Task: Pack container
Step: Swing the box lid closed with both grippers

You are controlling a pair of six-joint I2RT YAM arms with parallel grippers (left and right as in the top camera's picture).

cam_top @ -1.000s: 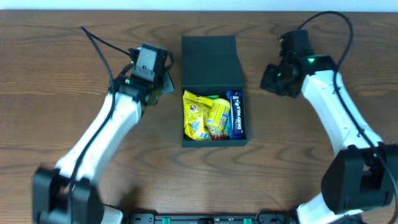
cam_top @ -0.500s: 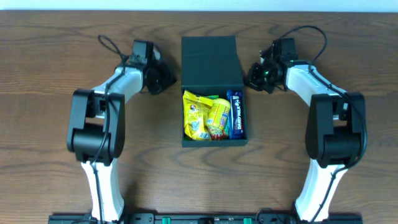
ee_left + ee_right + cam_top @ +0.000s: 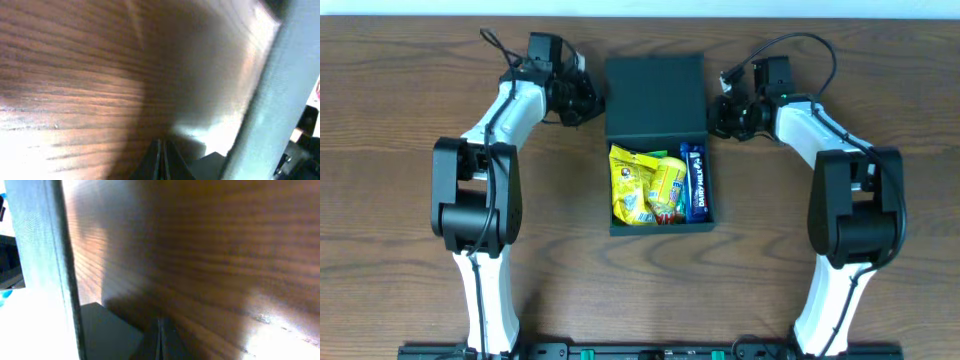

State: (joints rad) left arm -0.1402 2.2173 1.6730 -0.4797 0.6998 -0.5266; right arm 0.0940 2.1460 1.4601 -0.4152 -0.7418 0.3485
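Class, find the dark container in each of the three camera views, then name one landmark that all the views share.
Overhead: the container lies at the centre of the picture, its lid flap open toward the top.
Left wrist: the container's blurred grey-teal edge slants down the right side.
Right wrist: its edge stands as a strip along the left side.
Shared landmark: the brown wooden table under it, in every view.

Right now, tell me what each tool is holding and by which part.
Nothing is held. The left tool and right tool are both shut and empty, one at each side of the open lid of the box.
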